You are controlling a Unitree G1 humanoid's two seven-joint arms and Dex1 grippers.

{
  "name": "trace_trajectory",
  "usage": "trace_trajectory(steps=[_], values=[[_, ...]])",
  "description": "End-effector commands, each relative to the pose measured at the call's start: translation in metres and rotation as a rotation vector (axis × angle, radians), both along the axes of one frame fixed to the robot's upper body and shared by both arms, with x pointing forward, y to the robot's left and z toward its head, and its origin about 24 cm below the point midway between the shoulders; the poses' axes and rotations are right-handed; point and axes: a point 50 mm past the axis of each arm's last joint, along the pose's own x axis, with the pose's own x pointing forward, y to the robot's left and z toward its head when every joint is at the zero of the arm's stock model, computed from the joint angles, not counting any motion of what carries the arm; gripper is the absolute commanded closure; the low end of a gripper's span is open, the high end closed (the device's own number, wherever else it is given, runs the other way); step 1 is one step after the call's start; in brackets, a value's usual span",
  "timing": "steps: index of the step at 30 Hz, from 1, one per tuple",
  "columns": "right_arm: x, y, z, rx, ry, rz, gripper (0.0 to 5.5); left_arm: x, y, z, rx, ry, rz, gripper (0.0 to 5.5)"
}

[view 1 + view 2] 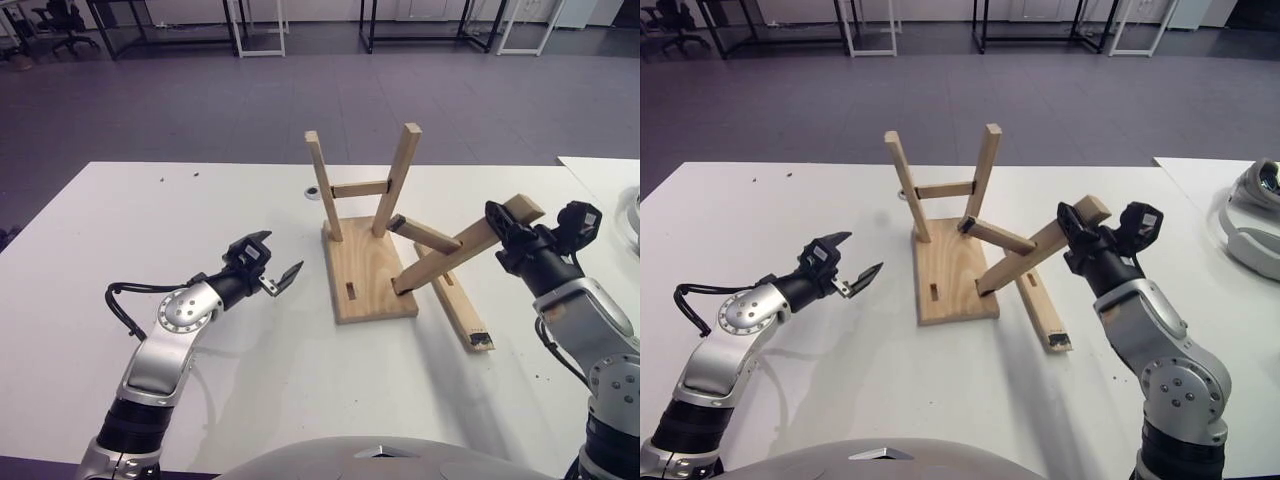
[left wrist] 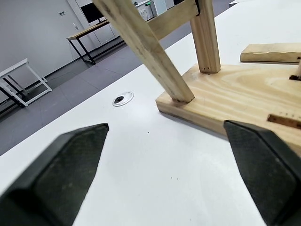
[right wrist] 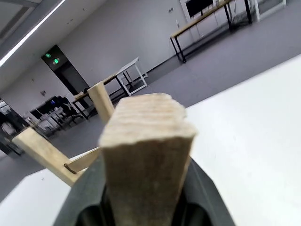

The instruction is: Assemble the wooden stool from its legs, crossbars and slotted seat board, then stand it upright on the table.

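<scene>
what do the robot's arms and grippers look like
The left arm and right arm are silver-grey metal shells with round joint discs and black wrist sections. A black cable loops beside the left forearm. The left gripper and right gripper are black; the left's two fingers taper to points.

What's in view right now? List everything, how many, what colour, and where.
table: one, white, under everything
seat board: one, pale wood, flat on the table
upright legs: two, pale wood, standing at the board's far end
crossbar: one, pale wood, joining the upright legs
tilted leg: one, pale wood, lower end at the board's right side
second crossbar: one, pale wood, fixed to the tilted leg
loose leg: one, pale wood, lying right of the board
grommet: one, grey, in the table behind the board
headset: one, white, neighbouring table, right
left gripper: black, open, left of the board
right gripper: black, shut on the tilted leg
</scene>
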Motion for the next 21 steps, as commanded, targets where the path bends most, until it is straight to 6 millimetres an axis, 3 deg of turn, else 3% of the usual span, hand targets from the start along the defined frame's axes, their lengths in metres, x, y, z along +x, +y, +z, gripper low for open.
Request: trace_trajectory(steps=[1, 4, 10, 12, 14, 21], values=[[0.003, 0.011, -0.009, -0.180, 0.054, 0.058, 4.46, 0.003, -0.005, 0.004, 0.002, -0.018, -0.002, 0.99], [0.002, 0.025, -0.041, -0.296, 0.191, 0.188, 4.46, 0.004, -0.007, 0.004, 0.002, -0.016, -0.011, 0.99], [-0.011, 0.020, -0.097, -0.278, 0.391, 0.164, 4.46, 0.006, -0.011, 0.005, 0.004, -0.022, -0.029, 0.99], [-0.013, 0.025, -0.103, -0.255, 0.413, 0.173, 4.46, 0.007, -0.014, 0.005, -0.001, -0.021, -0.039, 0.99], [-0.009, 0.027, -0.098, -0.237, 0.375, 0.173, 4.46, 0.007, -0.015, 0.005, -0.001, -0.021, -0.044, 0.99], [0.012, 0.036, -0.020, -0.107, -0.071, 0.204, 4.46, 0.009, -0.014, 0.005, 0.005, -0.021, -0.041, 0.99]])
